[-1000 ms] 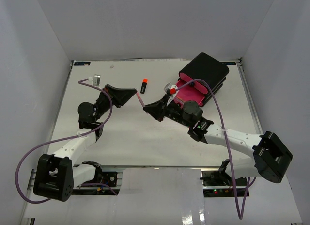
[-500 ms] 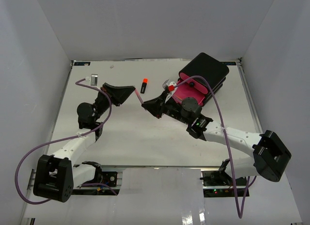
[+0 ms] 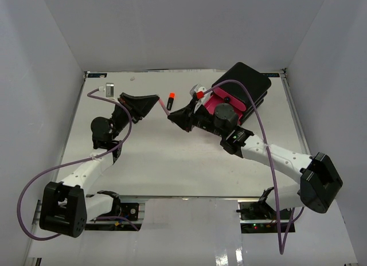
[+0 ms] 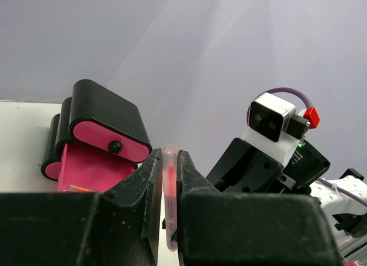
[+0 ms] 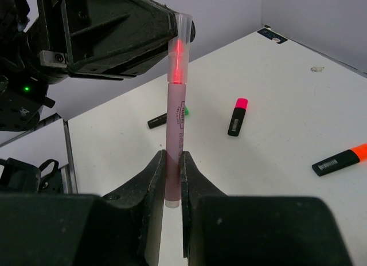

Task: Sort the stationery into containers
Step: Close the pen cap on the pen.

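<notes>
A thin pink pen is held in the air between both grippers. My left gripper is shut on one end of it. My right gripper is shut on the other end. In the right wrist view my right gripper grips the pen's lower end and the left gripper its top. The black box of pink drawers stands at the far right, with one drawer pulled open; it also shows in the left wrist view.
A black highlighter with an orange cap lies just beyond the grippers, also in the right wrist view. A pink-capped highlighter and a green-capped one lie on the white table. White walls enclose the table.
Both grippers have moved together toward the far side of the table, with the pink pen held between them the whole time.
</notes>
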Available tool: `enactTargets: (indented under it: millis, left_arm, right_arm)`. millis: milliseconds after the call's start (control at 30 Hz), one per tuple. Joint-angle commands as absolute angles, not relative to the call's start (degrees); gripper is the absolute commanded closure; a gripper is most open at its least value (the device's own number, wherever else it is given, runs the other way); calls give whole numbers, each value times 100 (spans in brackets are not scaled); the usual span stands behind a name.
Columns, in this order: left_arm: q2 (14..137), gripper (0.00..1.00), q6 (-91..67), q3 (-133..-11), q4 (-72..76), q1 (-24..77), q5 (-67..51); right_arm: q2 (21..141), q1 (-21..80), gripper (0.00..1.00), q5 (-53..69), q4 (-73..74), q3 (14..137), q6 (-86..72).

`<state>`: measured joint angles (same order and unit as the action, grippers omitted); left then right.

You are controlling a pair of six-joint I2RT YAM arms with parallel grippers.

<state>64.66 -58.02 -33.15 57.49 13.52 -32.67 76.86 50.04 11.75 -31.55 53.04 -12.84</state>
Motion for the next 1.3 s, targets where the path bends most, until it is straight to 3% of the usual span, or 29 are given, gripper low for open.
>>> enactTargets:
  millis: [0, 533, 1267]
  left_arm:
    - [6662, 100, -5783, -3225, 5115, 1591, -4148]
    - [6934, 100, -5432, -3393, 4351, 1889, -4034]
    - [7234, 100, -4720, -3814, 3208, 2408, -3806]
  right_arm:
    - [7611, 4922, 92, 1344, -4544, 6222, -1143]
    - [7761, 4553, 92, 1828, -4465, 7119, -1195]
    - [7541, 4087, 92, 2180, -4324, 7251, -1362]
